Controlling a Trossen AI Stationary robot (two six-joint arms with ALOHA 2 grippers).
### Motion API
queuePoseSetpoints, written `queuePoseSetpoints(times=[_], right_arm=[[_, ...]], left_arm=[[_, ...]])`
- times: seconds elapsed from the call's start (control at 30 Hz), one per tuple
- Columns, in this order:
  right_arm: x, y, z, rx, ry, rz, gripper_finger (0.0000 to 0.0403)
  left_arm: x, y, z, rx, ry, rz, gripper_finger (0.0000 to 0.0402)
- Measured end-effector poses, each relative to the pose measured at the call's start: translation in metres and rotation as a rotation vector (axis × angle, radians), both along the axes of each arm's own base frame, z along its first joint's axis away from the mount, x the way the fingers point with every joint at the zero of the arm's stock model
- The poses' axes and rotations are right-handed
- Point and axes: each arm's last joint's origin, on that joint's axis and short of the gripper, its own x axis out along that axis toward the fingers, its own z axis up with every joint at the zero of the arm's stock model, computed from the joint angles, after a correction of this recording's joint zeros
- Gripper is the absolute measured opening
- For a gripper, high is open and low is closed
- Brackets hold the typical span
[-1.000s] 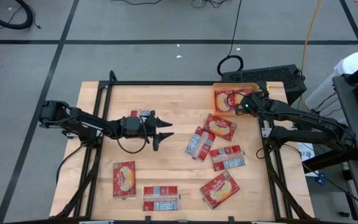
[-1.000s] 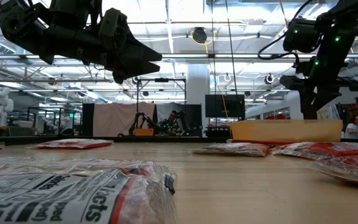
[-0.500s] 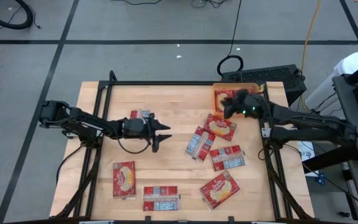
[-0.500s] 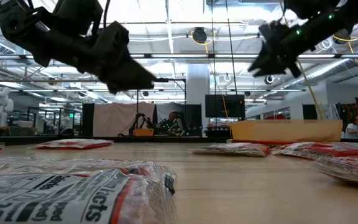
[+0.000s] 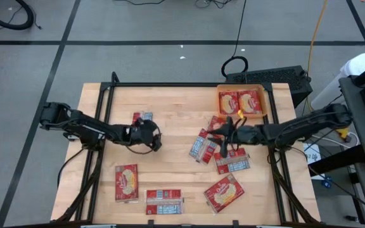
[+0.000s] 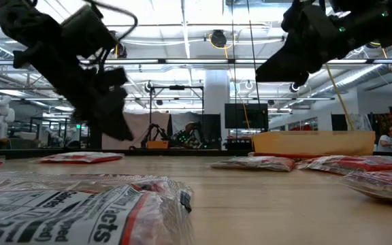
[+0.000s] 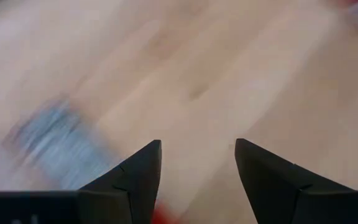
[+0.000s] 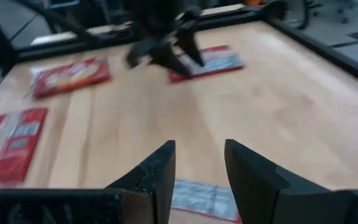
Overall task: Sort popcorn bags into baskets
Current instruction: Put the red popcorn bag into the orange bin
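Note:
Several red popcorn bags lie flat on the wooden table: one at the far left (image 5: 143, 117), two near the front left (image 5: 126, 182) (image 5: 164, 201), and a cluster right of the middle (image 5: 203, 145) (image 5: 233, 160) (image 5: 224, 193). The orange basket (image 5: 262, 101) at the far right corner holds two bags (image 5: 241, 101). My left gripper (image 5: 154, 140) hangs open above bare wood beside the far-left bag, slanting down. My right gripper (image 5: 219, 142) stands open above the cluster, pointing toward the table's left; a label-side bag (image 8: 204, 199) lies just below its fingers.
Black frame rails (image 5: 100, 126) run along the table's left and right sides. A bare stretch of wood (image 5: 176, 164) lies between the two grippers. A keyboard (image 5: 277, 77) sits beyond the far right corner, behind the basket.
My right gripper has swung away from over the basket toward the table's middle and near side, turning from pointing down to nearly level, and now hangs over the bag cluster. My left gripper has tipped from level to slanting down and sunk a lot.

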Motion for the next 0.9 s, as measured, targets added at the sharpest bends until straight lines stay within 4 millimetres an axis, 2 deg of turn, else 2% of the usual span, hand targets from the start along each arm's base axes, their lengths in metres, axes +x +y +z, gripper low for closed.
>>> queuePoseSetpoints(times=[0.1,0.23,0.47,0.6,0.7,0.9], right_arm=[[0.006,0.008,-0.01,-0.017,0.022,0.038,0.0132],[0.012,0.014,-0.019,-0.041,0.036,0.066,0.0132],[0.016,0.015,-0.025,-0.051,0.042,0.072,0.0132],[0.017,0.016,-0.023,-0.049,0.021,0.073,0.0132],[0.017,0.016,-0.021,-0.05,0.003,0.074,0.0132],[0.017,0.016,-0.021,-0.05,-0.003,0.074,0.0132]], left_arm=[[-0.007,0.005,-0.003,-0.061,0.068,0.102,0.0209],[-0.009,-0.001,-0.004,-0.071,0.109,0.079,0.0209],[-0.008,-0.026,0.009,-0.058,0.167,-0.009,0.0204],[-0.011,-0.046,0.017,0.047,0.228,-0.103,0.0185],[-0.017,-0.057,0.015,0.072,0.258,-0.161,0.0179],[-0.028,-0.073,0.011,0.052,0.295,-0.172,0.0214]])
